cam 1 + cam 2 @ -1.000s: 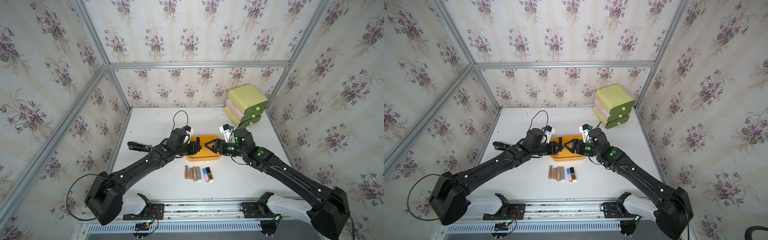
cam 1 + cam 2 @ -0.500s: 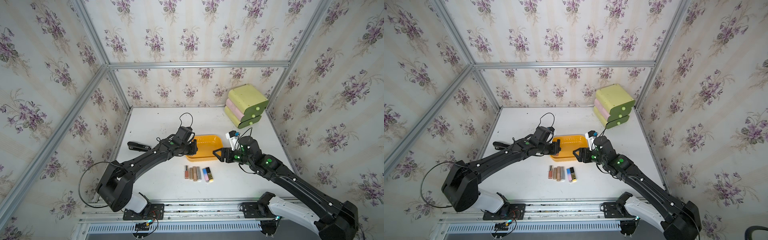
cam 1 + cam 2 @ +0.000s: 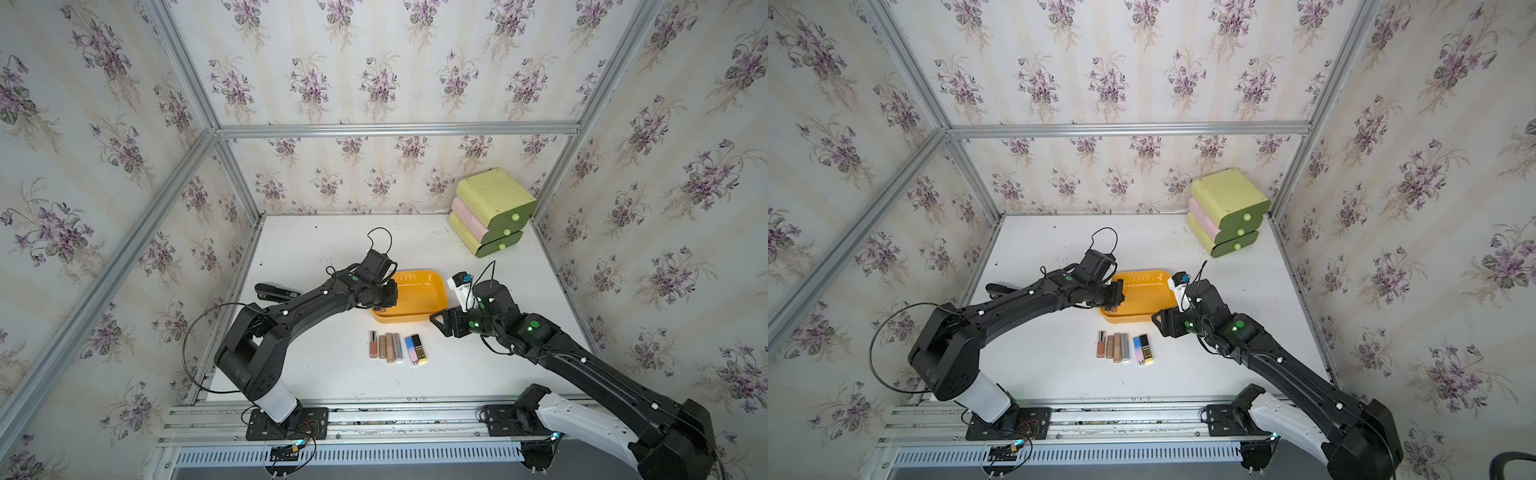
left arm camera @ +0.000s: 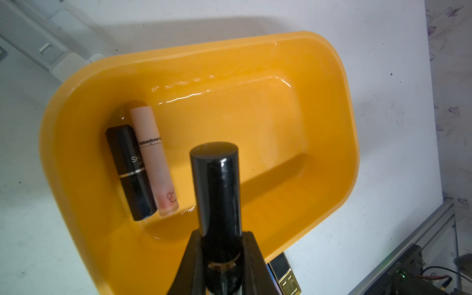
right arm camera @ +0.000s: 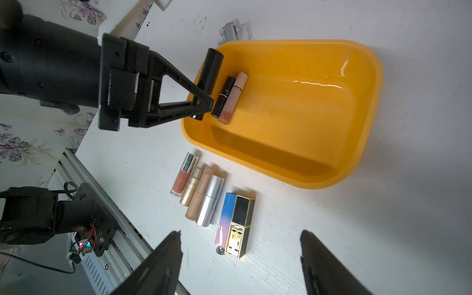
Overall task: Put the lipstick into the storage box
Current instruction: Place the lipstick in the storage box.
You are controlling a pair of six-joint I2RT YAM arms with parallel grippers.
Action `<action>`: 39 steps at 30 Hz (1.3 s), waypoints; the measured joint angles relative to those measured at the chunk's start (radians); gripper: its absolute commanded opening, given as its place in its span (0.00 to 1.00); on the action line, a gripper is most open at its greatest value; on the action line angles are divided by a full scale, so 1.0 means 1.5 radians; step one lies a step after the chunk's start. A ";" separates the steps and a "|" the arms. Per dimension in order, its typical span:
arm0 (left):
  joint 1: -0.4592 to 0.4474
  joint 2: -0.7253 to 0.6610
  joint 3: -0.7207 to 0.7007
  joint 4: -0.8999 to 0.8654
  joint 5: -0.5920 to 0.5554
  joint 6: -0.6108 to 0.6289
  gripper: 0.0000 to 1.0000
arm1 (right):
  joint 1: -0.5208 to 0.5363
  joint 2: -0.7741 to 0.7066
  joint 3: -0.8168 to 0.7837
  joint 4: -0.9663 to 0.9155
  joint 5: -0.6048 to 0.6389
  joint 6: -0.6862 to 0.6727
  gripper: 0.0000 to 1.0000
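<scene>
Step in hand: deposit of the held lipstick (image 4: 215, 184). The left fingers (image 4: 190, 258) are clenched on the lower part of this black tube; it projects over the storage box (image 4: 319, 178), at the end nearest the left arm, and appears clear of the floor. Lower the tube close to the floor; align it parallel to the occupants; part the fingers only then, since a release from height may bounce it or knock its neighbours. The right fingers (image 5: 163, 268) are spread wide and grasp nothing, above the bench (image 5: 383, 229) by the row of six tubes (image 5: 210, 201). Box contents: a black lipstick (image 4: 130, 171) and a pink tube (image 4: 155, 163), side by side and touching, at that same end; the remaining floor is free.
</scene>
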 measured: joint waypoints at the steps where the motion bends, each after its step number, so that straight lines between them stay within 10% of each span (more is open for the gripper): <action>1: 0.000 0.007 0.003 0.000 -0.001 0.000 0.11 | 0.000 -0.004 -0.003 0.000 -0.004 -0.003 0.76; 18: 0.000 0.117 0.053 -0.028 -0.014 -0.001 0.07 | -0.001 -0.016 -0.017 0.000 -0.013 -0.005 0.76; 39: 0.001 0.182 0.098 -0.063 -0.041 -0.005 0.25 | -0.001 -0.008 -0.019 0.000 -0.012 -0.005 0.76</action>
